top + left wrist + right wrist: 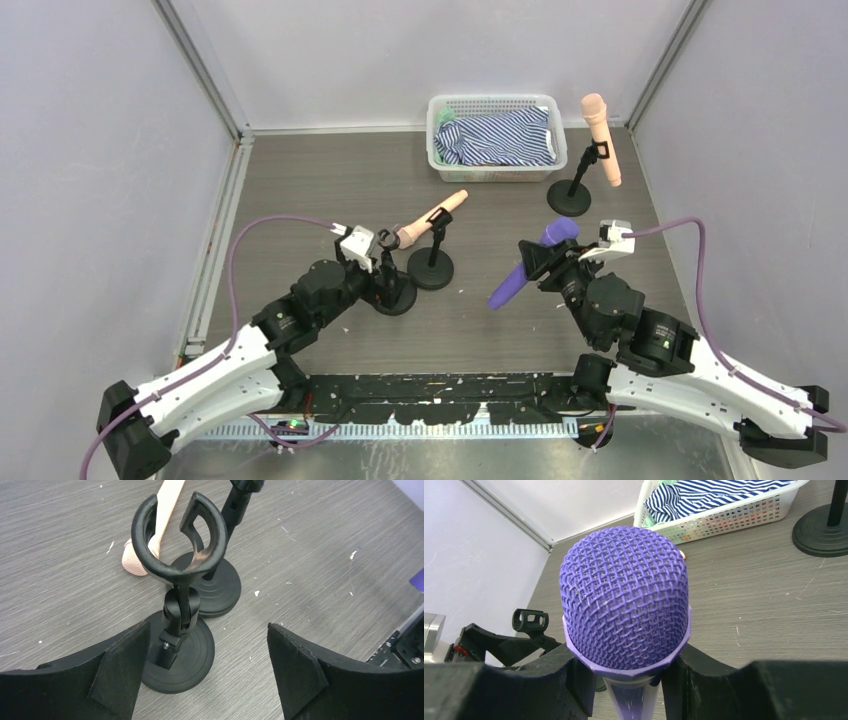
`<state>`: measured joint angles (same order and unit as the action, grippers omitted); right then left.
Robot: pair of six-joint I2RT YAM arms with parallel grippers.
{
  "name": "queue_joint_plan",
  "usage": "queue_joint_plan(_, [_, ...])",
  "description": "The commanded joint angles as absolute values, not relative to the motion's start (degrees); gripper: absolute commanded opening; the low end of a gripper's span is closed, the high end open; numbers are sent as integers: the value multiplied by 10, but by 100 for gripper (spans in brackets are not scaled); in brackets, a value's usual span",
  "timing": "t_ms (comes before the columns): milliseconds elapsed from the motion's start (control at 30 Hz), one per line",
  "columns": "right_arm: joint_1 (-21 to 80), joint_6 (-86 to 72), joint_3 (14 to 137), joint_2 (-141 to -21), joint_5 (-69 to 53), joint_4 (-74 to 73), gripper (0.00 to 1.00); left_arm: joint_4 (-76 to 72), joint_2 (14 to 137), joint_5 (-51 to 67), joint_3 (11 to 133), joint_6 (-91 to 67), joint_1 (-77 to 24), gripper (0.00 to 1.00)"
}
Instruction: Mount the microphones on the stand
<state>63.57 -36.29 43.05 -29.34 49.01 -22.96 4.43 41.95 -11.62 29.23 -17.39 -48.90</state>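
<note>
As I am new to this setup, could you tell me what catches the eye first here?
The purple microphone, its mesh head filling the right wrist view, is clamped in the right gripper. The open left gripper faces an empty stand, while one peach microphone sits on a stand beyond and another lies on the table.

The light is bright and even, and seems to come from above. Shadows on the table [330,180] are soft and faint. The purple microphone [624,600] looks sharp up close, but its handle at the bottom edge is blurry and shiny. The stand [177,650] looks clear.
</note>
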Motion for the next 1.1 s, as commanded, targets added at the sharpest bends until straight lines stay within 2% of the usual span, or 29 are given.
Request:
queue_joint_plan(0, [635,-364,440,-275,504,-237,1,-30,437,-20,286,-182,-433,88])
queue_joint_plan(100, [635,-370,440,-269,500,-243,1,-93,460,137,278,-222,-335,87])
queue_joint_plan(200, [635,-372,440,-269,498,-244,1,-158,494,243,274,-246,-266,87])
queue_joint_plan(433, [635,-369,443,-280,496,-241,1,-194,550,329,297,-219,-253,76])
queue_joint_plan(533, [635,-370,443,-285,492,-237,1,-209,559,349,299,-220,-246,64])
queue_joint_plan(567, [635,-369,443,-286,491,-237,1,-209,562,355,299,-220,-245,57])
queue_joint_plan(600, [635,-369,443,-287,491,-236,1,-209,563,357,299,-220,-244,45])
queue_joint_plan(667, [635,-372,442,-288,490,-235,1,-206,560,356,298,-220,-243,33])
queue_joint_plan(800, [635,-374,439,-289,488,-231,1,-196,545,338,290,-220,-243,17])
queue_joint_plan(867, [635,-374,439,-292,486,-231,1,-181,535,322,288,-221,-243,4])
queue_joint_plan(900, [635,-374,439,-291,485,-230,1,-171,527,312,288,-221,-243,1])
queue_joint_plan(1067, [635,-375,437,-297,484,-226,1,-136,488,222,276,-238,-256,1])
